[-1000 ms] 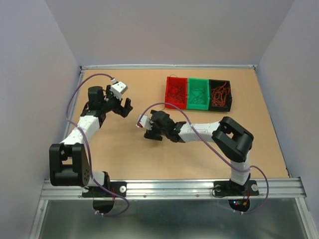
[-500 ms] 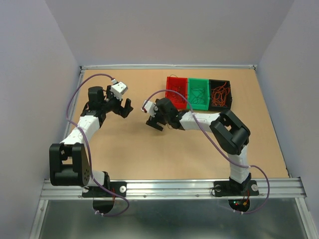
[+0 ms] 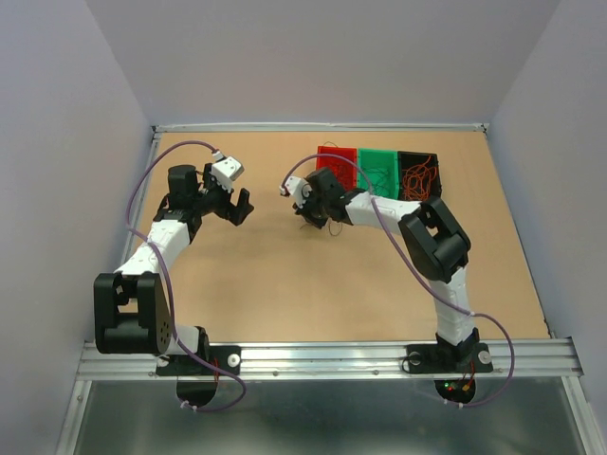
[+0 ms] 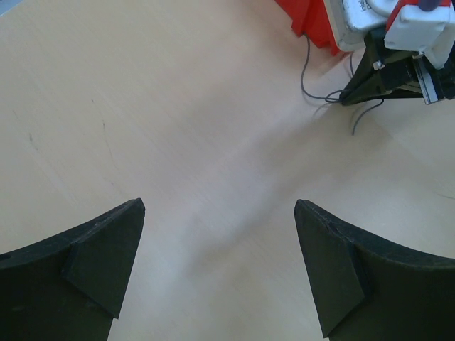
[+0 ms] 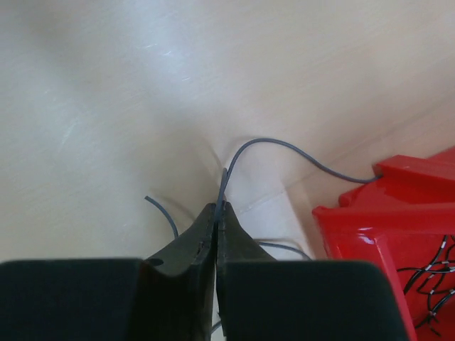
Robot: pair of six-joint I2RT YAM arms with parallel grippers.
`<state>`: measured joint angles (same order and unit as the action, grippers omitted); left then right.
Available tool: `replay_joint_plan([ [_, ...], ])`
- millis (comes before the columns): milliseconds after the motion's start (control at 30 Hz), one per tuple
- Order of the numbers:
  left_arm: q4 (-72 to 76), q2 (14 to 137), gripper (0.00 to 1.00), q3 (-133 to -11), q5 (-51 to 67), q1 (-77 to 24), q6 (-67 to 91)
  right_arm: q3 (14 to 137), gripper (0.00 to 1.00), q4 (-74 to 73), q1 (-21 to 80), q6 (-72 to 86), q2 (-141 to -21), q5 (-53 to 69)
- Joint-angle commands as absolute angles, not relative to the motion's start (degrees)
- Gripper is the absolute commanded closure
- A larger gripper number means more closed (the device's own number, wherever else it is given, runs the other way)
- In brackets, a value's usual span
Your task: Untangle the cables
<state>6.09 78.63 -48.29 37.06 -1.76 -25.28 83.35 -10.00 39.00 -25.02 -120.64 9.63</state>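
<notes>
The right gripper [image 5: 217, 207] is pinched tight on one thin dark grey wire [image 5: 284, 145], low over the light brown table [image 3: 247, 284], just left of the red plastic bin [image 5: 355, 227]. The wire arcs from the tips to that bin's near corner, so I judge it is being gripped to be untangled. A short dark end lies on the table just left of the tips; I cannot tell whether it is the same wire. The left gripper [image 4: 219, 209] hangs wide and holds nothing, well to the left, probably waiting. There are two arms and three bins in a row: red, a green plastic bin [image 3: 379, 153] and a black plastic bin [image 3: 420, 155] with orange-red curly wires [image 3: 420, 178].
</notes>
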Motion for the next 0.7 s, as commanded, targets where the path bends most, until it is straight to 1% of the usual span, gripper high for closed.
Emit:
replay_joint_plan([
  [0, 6.5, 78.8, 0.01, -48.9, 38.5, -1.4, -26.3, 85.1, 0.99, -18.4, 39.4, -25.0, -121.3, 14.1],
  [200, 6.3, 79.3, 0.01, -49.0, 38.7, -1.4, -26.5, 82.9, 0.99, -18.5, 39.2, -24.5, -113.7, 17.6],
  [300, 6.2, 78.9, 0.01, -49.0, 38.8, -1.4, -26.8, 82.6, 0.99, -18.1, 37.4, -22.2, -107.5, 22.2],
  [467, 6.4, 78.2, 0.01, -48.6, 38.9, -1.4, -27.0, 82.4, 0.99, -14.3, 30.2, -18.1, -101.4, 24.5],
  [667, 6.5, 78.1, 0.02, -48.6, 38.9, -1.4, -26.8, 85.4, 0.99, -12.8, 21.9, -14.2, -100.4, 22.2],
])
